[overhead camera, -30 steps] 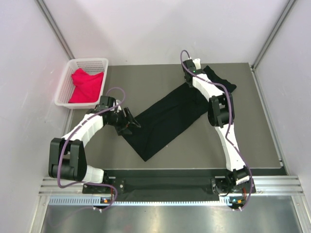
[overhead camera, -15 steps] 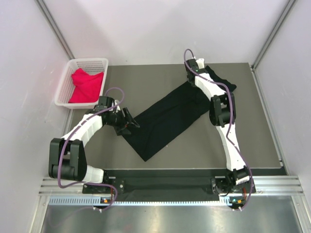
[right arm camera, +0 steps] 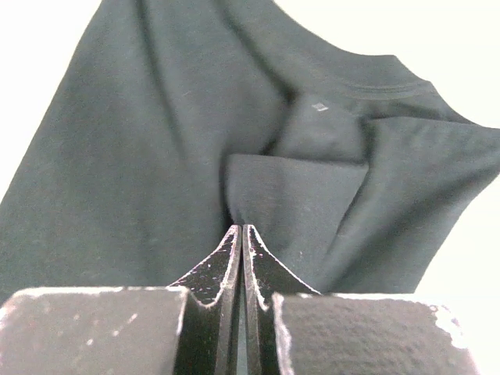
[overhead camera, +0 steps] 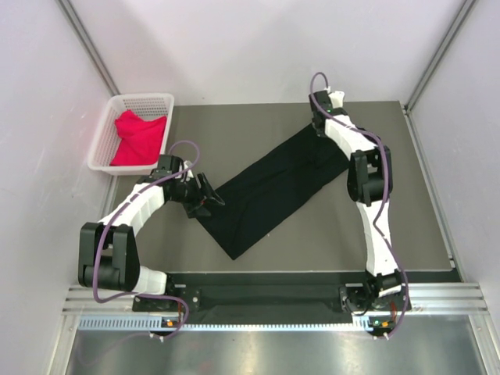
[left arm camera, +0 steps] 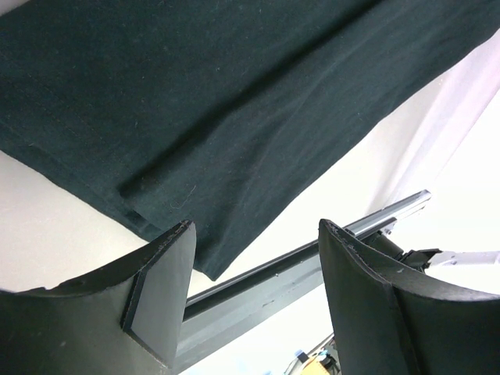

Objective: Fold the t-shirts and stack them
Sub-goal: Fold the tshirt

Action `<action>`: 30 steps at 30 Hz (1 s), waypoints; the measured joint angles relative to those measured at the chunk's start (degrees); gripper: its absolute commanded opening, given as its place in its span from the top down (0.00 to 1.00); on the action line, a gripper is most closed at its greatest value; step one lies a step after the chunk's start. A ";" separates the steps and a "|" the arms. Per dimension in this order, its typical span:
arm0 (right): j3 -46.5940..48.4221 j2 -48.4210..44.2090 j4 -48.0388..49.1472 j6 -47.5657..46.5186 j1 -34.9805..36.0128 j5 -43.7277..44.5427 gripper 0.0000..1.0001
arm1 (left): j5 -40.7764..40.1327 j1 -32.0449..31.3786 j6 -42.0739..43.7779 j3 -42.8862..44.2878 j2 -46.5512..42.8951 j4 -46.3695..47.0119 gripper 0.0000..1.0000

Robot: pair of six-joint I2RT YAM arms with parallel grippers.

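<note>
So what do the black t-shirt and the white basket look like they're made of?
The black t-shirt looks like soft matte knit cloth, likely cotton: it folds limply and shows a stitched neckband. The basket looks like white plastic, judging by its moulded lattice walls.

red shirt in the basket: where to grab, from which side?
Pinch the raised fold in the middle of the red shirt, coming straight down from above. It lies bunched in the basket, whose walls likely block any sideways approach, and a crumpled heap gives no flat edge to slide under.
</note>
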 measured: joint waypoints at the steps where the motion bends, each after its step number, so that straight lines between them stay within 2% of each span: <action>1: -0.83 -0.90 0.13 0.90 -0.52 -0.35 1.00 | 0.02 0.02 0.00 0.00 0.00 0.00 0.32; 6: -7.17 -6.23 1.46 5.44 -3.54 -2.23 1.00 | 0.44 0.22 0.02 0.00 0.00 -0.02 0.32; 9: -14.84 -10.93 3.69 7.93 -5.20 -3.41 1.00 | 0.46 0.31 0.04 0.00 0.00 -0.02 0.32; 11: -20.28 -14.12 4.31 9.31 -6.29 -4.44 0.95 | 0.52 0.33 0.09 0.00 0.00 -0.04 0.32; 12: -22.73 -15.43 4.85 9.94 -6.78 -5.01 0.89 | 0.63 0.33 0.20 0.00 0.00 -0.04 0.32; 17: -31.12 -20.33 7.04 12.26 -8.57 -7.67 0.75 | 1.09 0.48 0.52 0.00 0.00 -0.04 0.32; 18: -32.94 -21.44 7.67 12.76 -8.83 -8.28 0.69 | 1.16 0.50 0.57 0.00 0.00 -0.04 0.32; 22: -37.38 -25.14 8.31 13.20 -9.20 -9.90 0.60 | 1.46 0.63 1.05 0.07 0.00 -0.11 0.32; 26: -37.46 -26.97 8.48 12.85 -9.84 -11.85 0.51 | 1.09 0.63 1.97 1.36 0.02 -1.33 0.32; 29: -38.23 -28.41 8.98 12.68 -11.93 -15.08 0.34 | -0.20 0.63 3.39 3.45 0.15 -2.32 0.32; 30: -38.66 -28.85 9.25 12.50 -12.98 -16.11 0.26 | -0.85 0.63 3.96 4.22 0.26 -2.60 0.31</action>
